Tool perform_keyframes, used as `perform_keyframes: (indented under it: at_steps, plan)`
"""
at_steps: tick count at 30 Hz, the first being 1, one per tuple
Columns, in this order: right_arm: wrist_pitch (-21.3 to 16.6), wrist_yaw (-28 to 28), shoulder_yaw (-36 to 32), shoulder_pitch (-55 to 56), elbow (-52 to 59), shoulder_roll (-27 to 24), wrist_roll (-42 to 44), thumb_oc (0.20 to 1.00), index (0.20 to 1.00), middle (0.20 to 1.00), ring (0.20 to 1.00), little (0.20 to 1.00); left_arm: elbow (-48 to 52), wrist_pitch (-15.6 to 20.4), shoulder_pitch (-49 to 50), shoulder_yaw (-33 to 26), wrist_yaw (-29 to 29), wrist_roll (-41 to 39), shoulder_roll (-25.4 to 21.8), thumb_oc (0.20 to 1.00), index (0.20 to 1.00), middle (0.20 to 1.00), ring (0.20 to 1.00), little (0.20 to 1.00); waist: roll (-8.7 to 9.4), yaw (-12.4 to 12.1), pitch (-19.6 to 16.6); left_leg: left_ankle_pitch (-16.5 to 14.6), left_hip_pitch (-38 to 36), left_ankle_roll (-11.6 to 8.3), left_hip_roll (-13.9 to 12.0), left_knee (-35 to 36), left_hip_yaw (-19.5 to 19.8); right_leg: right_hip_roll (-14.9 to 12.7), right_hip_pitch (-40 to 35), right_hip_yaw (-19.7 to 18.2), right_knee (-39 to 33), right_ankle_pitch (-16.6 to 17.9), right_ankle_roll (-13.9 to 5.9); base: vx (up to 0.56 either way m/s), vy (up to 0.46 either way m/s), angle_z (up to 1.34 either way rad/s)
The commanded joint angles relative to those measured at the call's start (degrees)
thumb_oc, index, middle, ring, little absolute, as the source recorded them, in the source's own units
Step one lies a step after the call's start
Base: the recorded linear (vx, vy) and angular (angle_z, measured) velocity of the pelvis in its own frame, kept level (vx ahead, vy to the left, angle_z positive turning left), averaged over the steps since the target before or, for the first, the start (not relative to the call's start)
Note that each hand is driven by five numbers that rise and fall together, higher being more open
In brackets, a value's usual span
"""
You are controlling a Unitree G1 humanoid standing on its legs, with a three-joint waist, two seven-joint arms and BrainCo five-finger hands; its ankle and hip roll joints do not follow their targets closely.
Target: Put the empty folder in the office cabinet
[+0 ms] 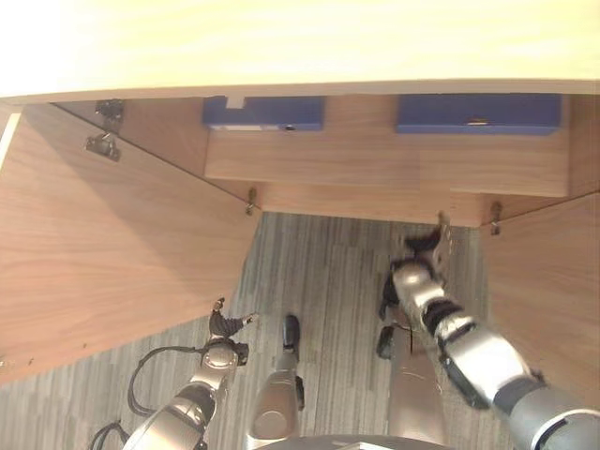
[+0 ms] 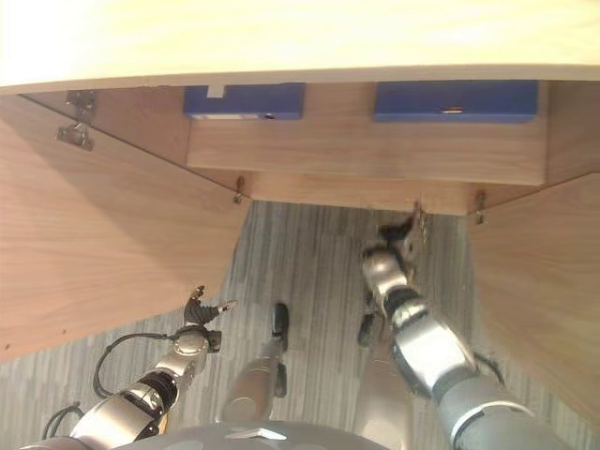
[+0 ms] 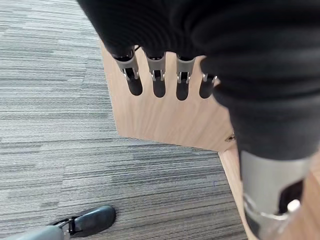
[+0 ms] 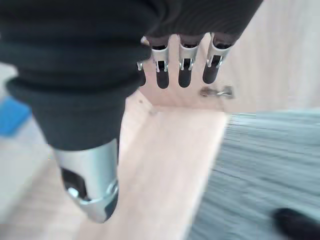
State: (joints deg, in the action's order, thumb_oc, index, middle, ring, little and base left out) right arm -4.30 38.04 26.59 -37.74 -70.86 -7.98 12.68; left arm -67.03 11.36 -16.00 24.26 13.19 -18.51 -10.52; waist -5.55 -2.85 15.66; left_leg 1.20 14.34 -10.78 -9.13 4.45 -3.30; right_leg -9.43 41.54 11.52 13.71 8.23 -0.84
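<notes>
Reaching right hand nears cabinet.

The floor is grey carpet with thin stripes running across it. A big wooden top sits high up and looks very bright and pale from the light on it. Under it, wooden boards go back into a darker space. A wide wooden door stands open on the left, and another wooden door stands open on the right. Small metal hinges sit on the wood.
</notes>
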Motion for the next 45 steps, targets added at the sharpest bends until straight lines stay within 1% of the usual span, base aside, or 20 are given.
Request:
perform_keyframes:
  at_steps: [1,2,3,4,5,8,9,12,13,17,20,22,25,29,31,33,35,38,43,45]
  plan:
    - [-1.03,0.13,-2.77,-12.21,-2.99,-2.25,-2.36,1.0,1.0,1.0,1.0,1.0,-1.94,-0.18,-2.57,-0.64,1.78,1.71,-1.96,1.0,1.0,1.0,1.0,1.0,-3.15,-2.01,5.47,-6.09,-6.59,0.09,-2.3,-2.87,-0.09,-4.94,1.5,-6.38,0.64,1.82,-9.19,-0.02,-0.016,-0.12]
    - [-0.88,-1.4,-1.97,-10.16,-2.52,-1.82,-3.82,1.0,1.0,1.0,1.0,1.0,-2.81,-0.5,-2.21,-0.98,1.52,2.83,-2.04,1.0,1.0,1.0,1.0,1.0,-2.26,-1.3,5.73,-6.85,-7.27,0.1,-2.2,-3.26,-0.22,-4.93,0.81,-6.65,-0.15,2.41,-9.36,-0.12,-0.009,-0.07]
    - [0.38,-7.95,3.47,-2.03,-0.5,-1.04,-9.36,1.0,1.0,1.0,1.0,1.0,-4.97,-1.6,-0.79,-2.13,-0.3,5.91,-2.86,1.0,1.0,1.0,1.0,1.0,1.41,1.16,6.61,-9.19,-10.39,0.4,-1.75,-4.7,-0.9,-5.02,-2.87,-7.47,-3.67,4.88,-9.97,-0.16,0.003,-0.06]
    - [0.46,-10.11,4.59,1.11,0.8,-1.28,-10.56,1.0,1.0,1.0,1.0,1.0,-5.94,-2.17,-0.82,-2.8,-1.35,6.87,-3.11,1.0,1.0,1.0,1.0,1.0,3.0,2.28,6.83,-10.12,-11.7,0.61,-1.43,-5.02,-0.95,-5.12,-4.17,-7.92,-4.83,5.81,-10.34,-0.15,0.02,-0.04]
    - [0.46,-10.11,4.59,1.11,0.8,-1.28,-10.56,1.0,1.0,1.0,1.0,1.0,-5.94,-2.17,-0.82,-2.8,-1.35,6.87,-3.11,1.0,1.0,1.0,1.0,1.0,3.0,2.28,6.83,-10.12,-11.7,0.61,-1.43,-5.02,-0.95,-5.12,-4.17,-7.92,-4.83,5.81,-10.34,-0.07,0.009,-0.15]
    - [0.33,-15.05,7.84,6.72,5.28,-3.22,-13.45,1.0,1.0,1.0,1.0,1.0,-6.61,-2.85,0.91,-4.09,-3.75,8.24,-3.78,1.0,1.0,1.0,1.0,1.0,5.51,3.41,7.21,-11.65,-13.62,1.09,-1.12,-6.29,-0.98,-5.44,-6.66,-8.4,-6.58,7.05,-10.68,-0.07,0.0,-0.19]
    - [0.35,-17.9,8.3,10.39,7.71,-4.76,-14.7,1.0,1.0,1.0,1.0,1.0,-6.71,-3.25,2.29,-5.43,-5.8,7.66,-3.92,1.0,1.0,1.0,1.0,1.0,7.25,3.95,7.26,-13.09,-15.41,1.39,-1.15,-7.17,-1.34,-5.62,-8.75,-8.5,-7.66,8.01,-11.05,-0.06,-0.001,-0.06]
    - [0.31,-20.62,8.43,13.26,8.62,-5.64,-15.69,1.0,1.0,1.0,1.0,1.0,-7.14,-3.59,3.81,-6.8,-7.64,8.44,-4.75,1.0,1.0,1.0,1.0,1.0,8.95,4.4,6.91,-13.96,-16.93,1.78,-0.58,-7.79,-1.45,-6.03,-10.51,-8.51,-8.79,8.8,-11.38,-0.04,0.019,-0.04]
    - [0.46,-22.81,7.5,16.55,7.59,-6.02,-16.45,1.0,1.0,1.0,1.0,1.0,-8.63,-4.17,6.26,-8.85,-8.91,10.81,-5.79,1.0,1.0,1.0,1.0,1.0,10.4,4.46,5.81,-15.32,-19.2,2.22,-0.23,-8.29,-1.81,-6.66,-12.66,-8.27,-9.57,9.48,-11.88,0.0,0.044,-0.04]
    - [0.2,-25.83,5.53,21.69,6.97,-6.75,-16.83,1.0,1.0,1.0,1.0,1.0,-9.83,-4.66,8.94,-10.44,-10.31,13.78,-6.6,1.0,1.0,1.0,1.0,1.0,11.98,4.64,4.28,-17.2,-22.96,3.01,0.44,-8.72,-2.02,-7.86,-16.74,-8.18,-10.89,10.52,-12.82,0.01,0.063,-0.15]
    - [-0.53,-28.68,2.1,28.07,7.25,-6.91,-15.43,1.0,1.0,1.0,1.0,1.0,-10.37,-4.89,11.48,-11.73,-11.9,16.63,-6.76,1.0,1.0,1.0,1.0,1.0,13.68,5.41,2.15,-19.19,-25.57,4.33,2.63,-10.22,-1.6,-9.85,-20.68,-8.51,-13.14,13.06,-14.0,-0.03,0.118,-0.04]
    - [-0.52,-28.69,2.1,28.14,7.29,-6.92,-15.43,1.0,1.0,1.0,1.0,1.0,-10.35,-4.89,11.54,-11.72,-11.89,16.64,-6.77,1.0,1.0,1.0,1.0,1.0,13.69,5.4,2.22,-19.22,-25.67,4.36,2.64,-10.25,-1.58,-9.88,-20.87,-8.48,-13.26,13.12,-14.01,-0.03,0.067,-0.01]
    - [-1.14,-29.58,-1.19,32.78,9.36,-7.41,-14.44,1.0,1.0,1.0,1.0,1.0,-10.3,-4.47,12.55,-11.26,-11.57,19.15,-6.17,1.0,1.0,1.0,1.0,1.0,14.35,6.61,1.65,-20.15,-26.2,6.32,5.77,-12.25,-1.39,-11.41,-23.58,-7.86,-16.25,16.96,-14.16,-0.11,0.191,-0.02]
    - [-1.61,-29.49,-2.2,34.77,10.37,-7.76,-14.58,1.0,1.0,1.0,1.0,1.0,-9.8,-4.02,13.01,-11.51,-11.01,19.26,-5.5,1.0,1.0,1.0,1.0,1.0,13.95,8.29,0.84,-18.13,-26.21,7.8,8.41,-11.1,-2.86,-12.71,-23.56,-5.99,-16.98,20.41,-14.16,-0.09,0.166,-0.08]
    - [-2.25,-29.15,-2.71,37.03,12.55,-8.64,-14.97,1.0,1.0,1.0,1.0,1.0,-9.32,-3.95,14.04,-11.88,-10.62,18.39,-4.55,1.0,1.0,1.0,1.0,1.0,12.06,9.36,0.37,-14.54,-25.81,8.19,7.22,-8.34,-5.25,-12.54,-23.78,-2.25,-14.32,18.3,-14.16,-0.21,0.181,-0.38]
    - [-2.5,-28.98,-2.81,38.33,12.88,-8.55,-15.08,1.0,1.0,1.0,1.0,1.0,-9.4,-4.0,14.24,-12.13,-10.22,17.99,-4.23,1.0,1.0,1.0,1.0,1.0,11.71,9.47,-0.57,-12.63,-24.79,8.7,7.16,-6.58,-6.66,-12.13,-24.76,-2.87,-11.63,15.83,-13.93,-0.22,0.093,-0.46]
    - [-2.49,-28.99,-2.8,38.33,12.89,-8.51,-15.08,1.0,1.0,1.0,1.0,1.0,-9.4,-4.0,14.24,-12.15,-10.21,17.99,-4.27,1.0,1.0,1.0,1.0,1.0,11.99,9.58,-0.73,-12.32,-24.61,8.75,7.47,-6.42,-6.58,-12.44,-24.51,-2.98,-11.61,15.92,-13.96,-0.15,0.015,-0.47]
    - [-4.59,-28.7,-6.49,41.96,13.56,-7.01,-9.85,1.0,1.0,1.0,1.0,1.0,-10.59,-4.09,16.19,-14.44,-9.55,17.18,-3.57,1.0,1.0,1.0,1.0,1.0,11.09,8.03,-4.76,-8.26,-21.44,9.29,6.82,-3.38,-11.51,-10.14,-30.56,-4.95,-5.84,8.41,-12.37,-0.3,0.011,-0.35]
    - [-5.23,-28.3,-9.81,43.86,10.75,-5.0,-6.1,1.0,1.0,1.0,1.0,1.0,-11.75,-4.42,18.06,-15.87,-10.1,16.36,-2.95,1.0,1.0,1.0,1.0,1.0,10.7,6.96,-8.03,-5.36,-19.71,8.99,5.77,-1.18,-15.18,-9.87,-33.97,-5.02,-4.03,7.51,-12.36,-0.11,-0.037,-0.7]
    - [-5.47,-26.84,-12.17,44.67,9.75,-4.31,-4.64,1.0,1.0,1.0,1.0,1.0,-12.19,-4.59,18.51,-16.15,-10.28,15.9,-2.75,1.0,1.0,1.0,1.0,1.0,10.91,6.92,-9.59,-4.69,-19.24,8.65,5.58,-0.63,-16.36,-10.23,-35.03,-4.89,-4.6,8.87,-12.73,-0.01,-0.102,-1.02]
